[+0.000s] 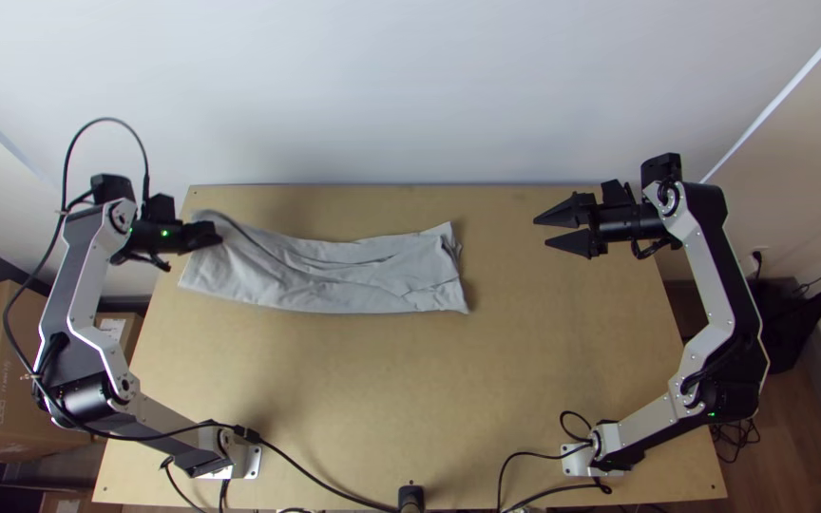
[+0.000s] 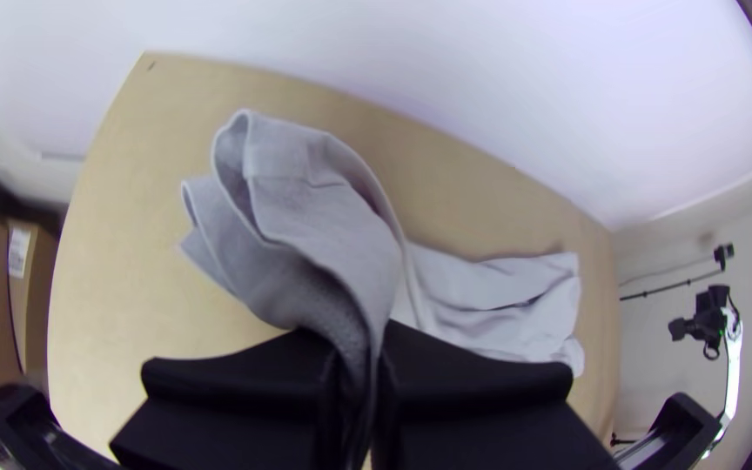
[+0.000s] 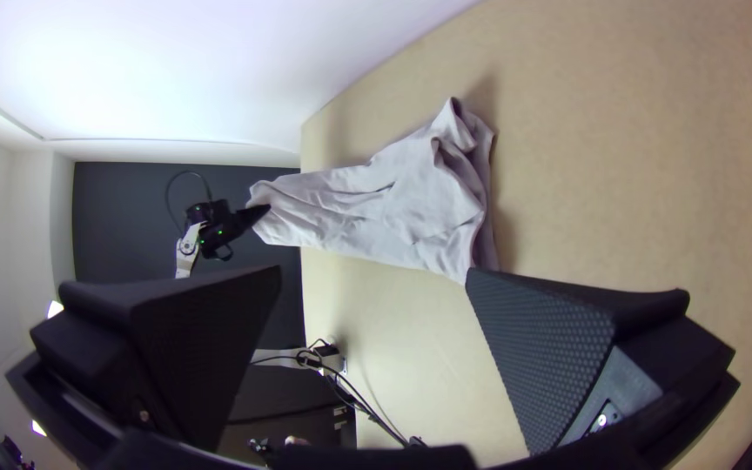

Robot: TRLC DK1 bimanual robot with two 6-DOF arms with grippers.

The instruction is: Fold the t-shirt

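My left gripper (image 1: pixel 203 236) is over the left end of the grey t-shirt (image 1: pixel 363 275), which lies as a long, wrinkled folded strip across the table's far half. In the left wrist view, my left gripper (image 2: pixel 354 374) is shut on the t-shirt (image 2: pixel 306 200), whose held end is raised with layers looping up. My right gripper (image 1: pixel 560 228) stands open over the table's right side, apart from the cloth. Between the spread fingers of my right gripper (image 3: pixel 376 305), in the right wrist view, nothing is held; the t-shirt's (image 3: pixel 402 204) bunched right end lies beyond.
The wooden table (image 1: pixel 363 380) has bare wood in front of the cloth and to its right. A pale wall (image 1: pixel 410 95) rises behind the far edge. Black cables (image 1: pixel 334 483) run along the near edge, and cardboard boxes (image 1: pixel 11 370) stand left of the table.
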